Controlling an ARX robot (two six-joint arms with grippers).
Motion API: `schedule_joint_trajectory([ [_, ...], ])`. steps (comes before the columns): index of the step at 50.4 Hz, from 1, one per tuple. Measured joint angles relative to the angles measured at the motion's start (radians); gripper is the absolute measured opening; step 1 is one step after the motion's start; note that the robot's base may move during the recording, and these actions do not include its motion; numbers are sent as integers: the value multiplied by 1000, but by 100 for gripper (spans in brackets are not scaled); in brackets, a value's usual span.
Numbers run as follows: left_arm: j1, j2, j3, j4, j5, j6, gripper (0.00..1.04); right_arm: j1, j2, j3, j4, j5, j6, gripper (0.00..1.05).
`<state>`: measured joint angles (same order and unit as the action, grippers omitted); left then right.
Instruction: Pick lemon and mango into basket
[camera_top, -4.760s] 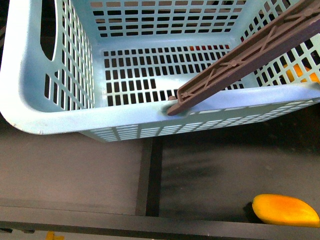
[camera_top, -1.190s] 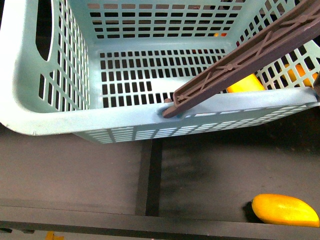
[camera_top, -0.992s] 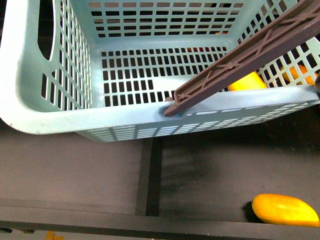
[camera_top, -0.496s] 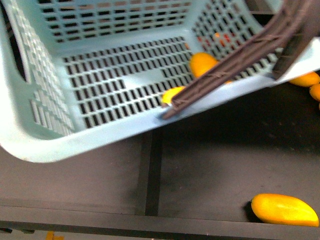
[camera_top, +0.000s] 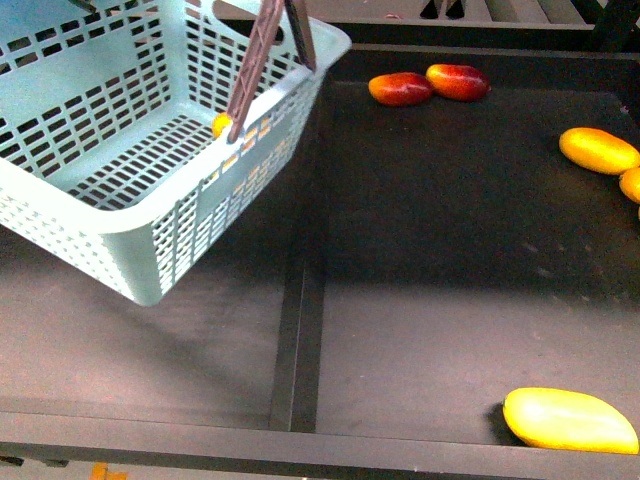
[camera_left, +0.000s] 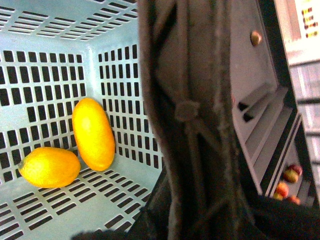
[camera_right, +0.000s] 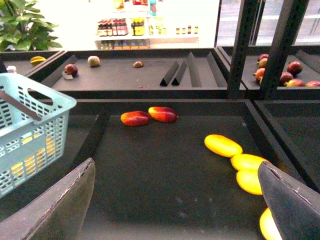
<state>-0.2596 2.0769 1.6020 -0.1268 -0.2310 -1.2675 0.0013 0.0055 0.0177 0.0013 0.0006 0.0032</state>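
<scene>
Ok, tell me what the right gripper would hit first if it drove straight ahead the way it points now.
Probably nothing close: between the open right gripper fingers lies bare dark shelf floor. Further along sit two red-yellow mangoes before the back wall, though depth is uncertain.

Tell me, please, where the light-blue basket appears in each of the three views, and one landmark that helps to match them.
Front view: basket, upper left, tilted.
Left wrist view: its inside wall fills the left part; two yellow fruits lie inside.
Right wrist view: at the left edge.
Shared landmark: the brown handle, visible in all three.
</scene>
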Motion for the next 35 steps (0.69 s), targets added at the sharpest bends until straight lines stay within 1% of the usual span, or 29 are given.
schedule_joint_trajectory([
  [6, 66, 114, 167, -64, -36, -91, 5, 0, 0, 0, 0, 0, 0, 96],
  [13, 114, 237, 310, -103, -64, -168, 5, 0, 0, 0, 0, 0, 0, 96],
  [18, 116, 274, 309, -102, -28, -180, 5, 0, 0, 0, 0, 0, 0, 96],
  [22, 109, 277, 258, -69, -8, -230, 5, 0, 0, 0, 0, 0, 0, 96],
  [30, 111, 248, 153, 11, 30, -243, 5, 0, -1, 0, 0, 0, 0, 96],
  [31, 112, 245, 143, 17, 34, -241, 7, 0, 0, 0, 0, 0, 0, 96],
  [34, 113, 224, 99, 35, 42, -232, 23, 0, 0, 0, 0, 0, 0, 96],
  [35, 113, 219, 92, 37, 45, -229, 26, 0, 0, 0, 0, 0, 0, 96],
])
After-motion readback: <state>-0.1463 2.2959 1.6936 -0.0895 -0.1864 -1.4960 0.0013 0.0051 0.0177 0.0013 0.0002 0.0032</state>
